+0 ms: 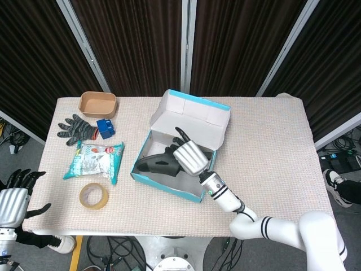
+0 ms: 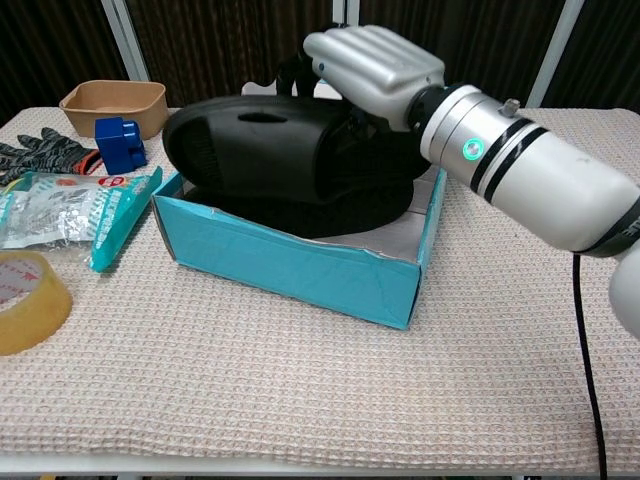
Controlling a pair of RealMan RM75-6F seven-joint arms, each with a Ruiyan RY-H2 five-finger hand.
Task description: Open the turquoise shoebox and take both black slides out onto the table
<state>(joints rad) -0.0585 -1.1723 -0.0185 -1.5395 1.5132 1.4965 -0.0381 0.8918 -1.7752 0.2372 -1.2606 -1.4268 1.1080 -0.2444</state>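
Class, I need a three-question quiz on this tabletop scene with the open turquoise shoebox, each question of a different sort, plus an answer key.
1. True or false: the right hand holds a black rubber slide raised above the open turquoise cardboard shoebox.
2. Which lies nearest the table's front edge? A) brown paper bowl B) roll of clear tape C) small blue block
3. Fill in: the left hand hangs off the table's ____ side.

Key: 1 true; 2 B; 3 left.
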